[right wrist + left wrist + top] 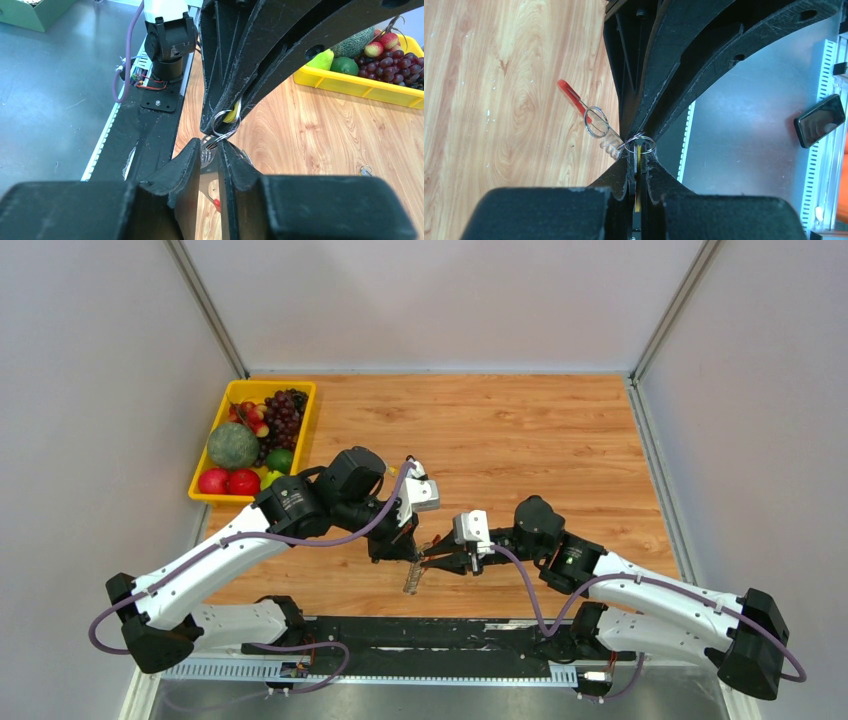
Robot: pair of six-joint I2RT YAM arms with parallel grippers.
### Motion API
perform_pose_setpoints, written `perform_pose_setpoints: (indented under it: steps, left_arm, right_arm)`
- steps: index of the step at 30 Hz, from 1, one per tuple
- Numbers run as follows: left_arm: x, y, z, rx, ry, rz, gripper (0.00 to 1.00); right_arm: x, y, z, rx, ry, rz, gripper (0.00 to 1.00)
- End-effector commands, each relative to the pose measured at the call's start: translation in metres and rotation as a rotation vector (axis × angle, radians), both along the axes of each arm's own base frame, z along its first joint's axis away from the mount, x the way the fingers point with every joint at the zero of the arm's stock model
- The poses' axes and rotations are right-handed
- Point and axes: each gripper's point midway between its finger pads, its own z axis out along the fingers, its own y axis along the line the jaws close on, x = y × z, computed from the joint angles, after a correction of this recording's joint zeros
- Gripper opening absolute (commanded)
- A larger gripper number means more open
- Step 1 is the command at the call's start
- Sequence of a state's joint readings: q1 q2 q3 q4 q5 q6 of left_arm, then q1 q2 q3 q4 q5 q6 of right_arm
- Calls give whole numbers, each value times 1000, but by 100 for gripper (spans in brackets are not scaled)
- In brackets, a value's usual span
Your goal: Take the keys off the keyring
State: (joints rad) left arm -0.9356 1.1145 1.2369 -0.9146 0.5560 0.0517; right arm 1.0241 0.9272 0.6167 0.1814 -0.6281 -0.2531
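Observation:
My two grippers meet tip to tip above the table's near middle. My left gripper (417, 551) (638, 150) is shut on a flat yellow-and-black tag (639, 165) that carries a small wire ring (640, 143). My right gripper (433, 561) (210, 145) is closing on that wire ring (223, 131) from the other side. A pale ridged piece, a clear coiled cord, hangs from the ring. It leads through a second wire ring (596, 121) to a narrow red piece, the keyring seen edge-on (569, 93).
A yellow tray (205, 492) of fruit stands at the table's far left and shows in the right wrist view (350, 84). A small metal bit (366, 171) lies on the wood. A black phone-like object (821, 120) lies off the table. The black base rail (420, 632) runs along the near edge.

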Motion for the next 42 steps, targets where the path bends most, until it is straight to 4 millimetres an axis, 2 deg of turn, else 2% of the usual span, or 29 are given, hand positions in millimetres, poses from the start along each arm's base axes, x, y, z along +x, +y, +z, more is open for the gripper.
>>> perform_pose_setpoints:
  steps: [1, 9, 14, 20, 28, 34, 42]
  left_arm:
    - [0, -5, 12, -51, -39, -30, 0]
    - [0, -6, 14, -56, -38, -28, 0]
    - [2, -4, 14, -50, -54, -15, 0]
    - [6, -3, 15, -48, -71, 5, 0]
    - [13, -4, 15, -34, -60, 65, 0]
    - [16, -8, 19, -42, -55, 75, 0]
    - [19, -14, 13, -16, 31, 121, 0]
  right_arm:
    - [-7, 1, 34, 93, -61, 48, 20]
    - [-5, 4, 36, 96, -56, 46, 0]
    - [-6, 2, 33, 93, -48, 44, 0]
    - [-16, -1, 18, 55, -18, 89, 0]
    - [-24, -2, 9, 18, 1, 143, 0]
    - [-27, -2, 9, 1, 4, 160, 0]
    - [-29, 4, 4, -50, -14, 161, 0]
